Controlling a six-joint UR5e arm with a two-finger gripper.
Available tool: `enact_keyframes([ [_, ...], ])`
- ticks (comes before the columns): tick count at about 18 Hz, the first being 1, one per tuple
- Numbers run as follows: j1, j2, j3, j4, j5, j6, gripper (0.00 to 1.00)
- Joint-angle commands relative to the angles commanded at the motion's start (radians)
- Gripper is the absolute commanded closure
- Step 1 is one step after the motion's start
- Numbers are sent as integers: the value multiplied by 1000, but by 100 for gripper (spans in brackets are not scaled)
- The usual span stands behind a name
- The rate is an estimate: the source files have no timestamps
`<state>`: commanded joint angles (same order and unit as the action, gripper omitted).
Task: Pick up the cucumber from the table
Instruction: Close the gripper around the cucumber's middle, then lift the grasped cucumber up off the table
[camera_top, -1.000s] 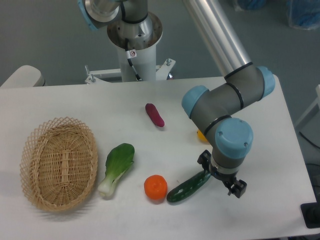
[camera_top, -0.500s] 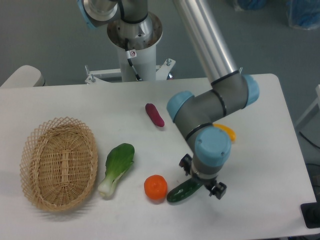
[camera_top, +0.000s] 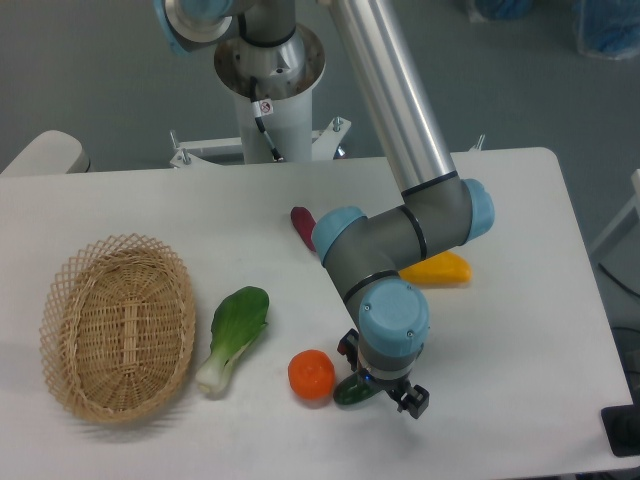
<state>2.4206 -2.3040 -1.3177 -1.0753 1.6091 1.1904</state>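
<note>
The cucumber (camera_top: 351, 392) lies on the white table (camera_top: 520, 330) just right of the orange fruit (camera_top: 311, 373). Only its dark green lower-left end shows; the rest is hidden under the arm's wrist. My gripper (camera_top: 382, 376) points down right over the cucumber. Its two black fingers (camera_top: 416, 401) stand wide apart on either side of the cucumber, so it is open. I cannot see the fingers touching the cucumber.
A bok choy (camera_top: 234, 335) lies left of the orange fruit. A wicker basket (camera_top: 117, 326) stands at the far left. A purple vegetable (camera_top: 301, 222) and a yellow item (camera_top: 438, 268) lie partly behind the arm. The table's front edge is close below the gripper.
The arm has swung left along the cucumber, from its upper-right end to over its middle. The wrist now hides most of it. More of the yellow item has come into view.
</note>
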Motion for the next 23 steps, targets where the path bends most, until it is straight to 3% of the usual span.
enact_keyframes([
  [2, -2, -2, -2, -2, 2, -3, 0],
  [5, -3, -3, -17, 3, 6, -8, 16],
  [9, -5, -2, -15, 2, 20, -9, 60],
  [12, -5, -2, -11, 2, 20, -9, 79],
  [20, 14, 15, 24, -18, 17, 3, 82],
  [23, 72, 29, 77, -110, -15, 8, 82],
])
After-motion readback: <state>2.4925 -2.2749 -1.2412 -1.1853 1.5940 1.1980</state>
